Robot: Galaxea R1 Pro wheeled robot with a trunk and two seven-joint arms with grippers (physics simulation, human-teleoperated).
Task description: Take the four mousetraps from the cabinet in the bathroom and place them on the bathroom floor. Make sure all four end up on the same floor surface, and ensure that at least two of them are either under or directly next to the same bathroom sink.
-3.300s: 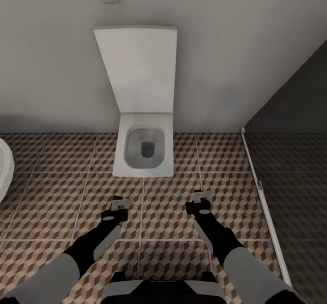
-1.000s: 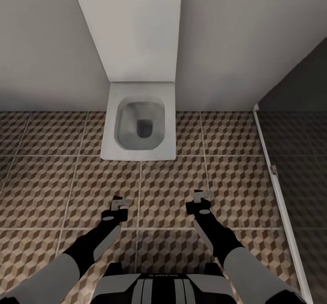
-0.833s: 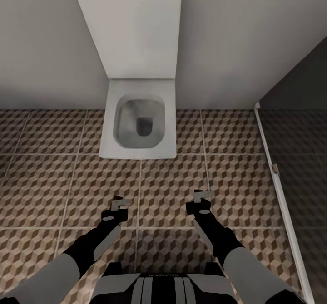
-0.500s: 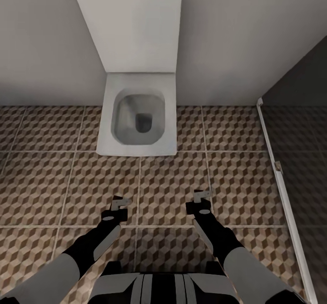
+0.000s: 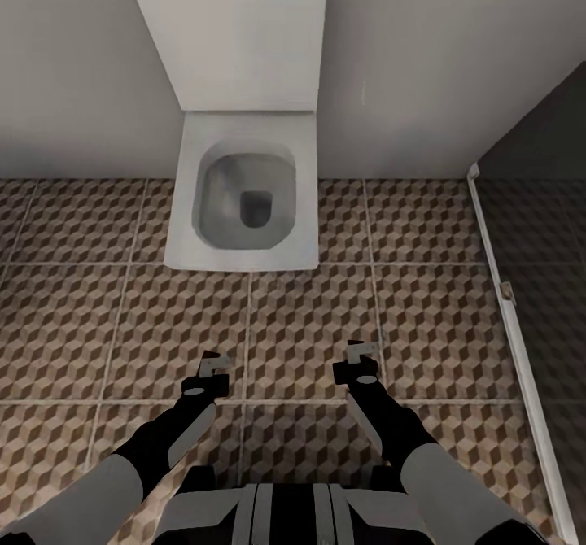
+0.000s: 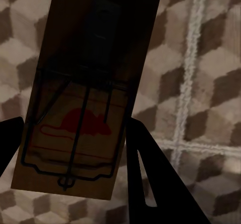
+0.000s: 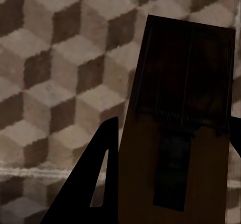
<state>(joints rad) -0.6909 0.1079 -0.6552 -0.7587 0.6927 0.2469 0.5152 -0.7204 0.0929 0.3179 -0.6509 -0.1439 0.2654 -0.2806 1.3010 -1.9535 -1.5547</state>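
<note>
The bathroom floor (image 5: pixel 309 325) of cube-patterned tiles is spread below a white toilet (image 5: pixel 244 203) set against the wall. A mousetrap (image 6: pixel 83 98) is clamped between the left gripper (image 5: pixel 213 364) fingers; another mousetrap (image 7: pixel 181 133) is gripped by the right gripper (image 5: pixel 359 355).

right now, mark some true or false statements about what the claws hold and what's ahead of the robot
1. The left claw is shut on a mousetrap. True.
2. The right claw is open with nothing in it. False: it grips a second mousetrap.
3. A bathtub stands straight ahead against the wall. False: it is a square white toilet.
4. The toilet lid is down. False: it is raised, and the bowl is open.
5. Cube-patterned floor tiles lie below both claws. True.
</note>
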